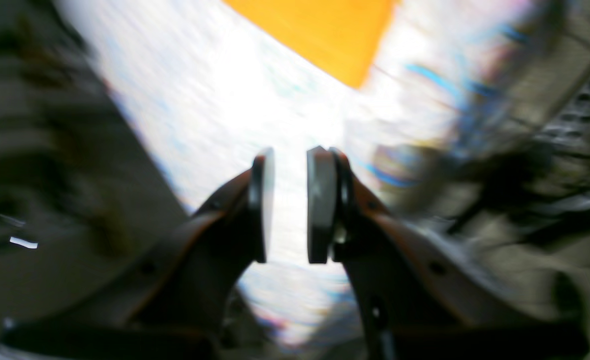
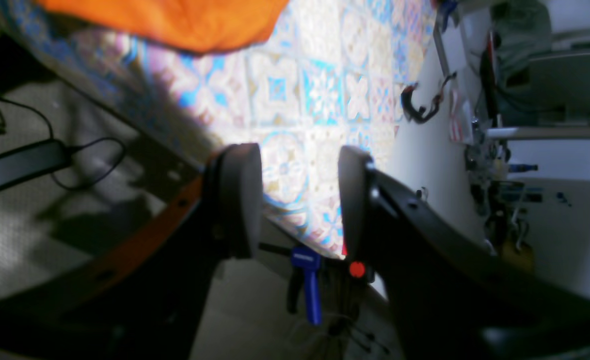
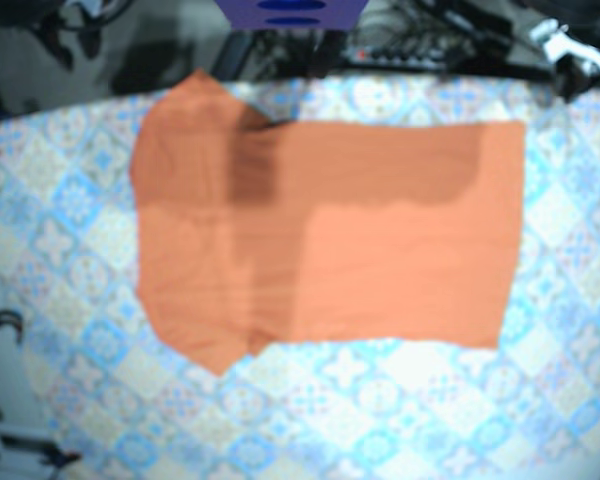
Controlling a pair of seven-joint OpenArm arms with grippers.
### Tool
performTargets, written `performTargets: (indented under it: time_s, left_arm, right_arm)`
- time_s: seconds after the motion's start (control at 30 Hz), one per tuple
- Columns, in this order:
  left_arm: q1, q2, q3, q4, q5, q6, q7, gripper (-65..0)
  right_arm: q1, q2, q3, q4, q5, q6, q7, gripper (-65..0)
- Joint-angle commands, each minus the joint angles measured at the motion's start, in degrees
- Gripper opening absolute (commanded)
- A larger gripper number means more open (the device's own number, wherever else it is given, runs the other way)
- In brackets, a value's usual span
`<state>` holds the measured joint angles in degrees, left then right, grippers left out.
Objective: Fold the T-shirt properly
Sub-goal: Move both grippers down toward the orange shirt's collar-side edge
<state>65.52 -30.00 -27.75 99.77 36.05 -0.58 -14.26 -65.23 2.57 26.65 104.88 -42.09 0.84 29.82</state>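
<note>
I see the orange fabric T-shirt lying flat mid-counter, roughly rectangular, two sleeve points sticking out on the base view's left; darker bands run across its top and down one strip, and I can't read the layering there; each wrist view catches only a corner of it; left wrist feed is motion-smeared; left gripper pads sit a narrow gap apart, holding nothing; right gripper gapes wider, also empty; blue-and-white tile-patterned counter; blue-handled clamp at its edge; black power brick on the grey floor.
</note>
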Motion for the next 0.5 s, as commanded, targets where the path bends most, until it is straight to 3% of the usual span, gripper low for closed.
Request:
performTargets:
  time_s: [0.0, 0.17, 0.33, 0.47]
  left_arm:
    - [0.5, -0.4, -0.5, 1.4, 0.9, 0.5, 0.1, -54.1]
    - [-3.9, -0.5, 2.6, 5.4, 7.9, 0.4, 5.9, -53.5]
    - [-8.1, -0.6, 6.5, 6.1, 11.8, 0.4, 9.8, -53.5]
    - [-9.3, -0.6, 8.5, 5.9, 12.9, 0.3, 11.9, -53.5]
  right_arm:
    - [-0.9, 0.6, -0.4, 1.2, -0.4, -0.6, 0.2, -39.4]
    - [4.4, 0.7, -2.5, 0.9, -17.0, -0.5, -0.5, -39.4]
    - [7.4, 0.7, -8.9, 0.9, -26.1, -0.4, -0.5, -39.4]
    - [10.5, 0.6, -12.5, 0.8, -31.4, 3.9, -0.5, -39.4]
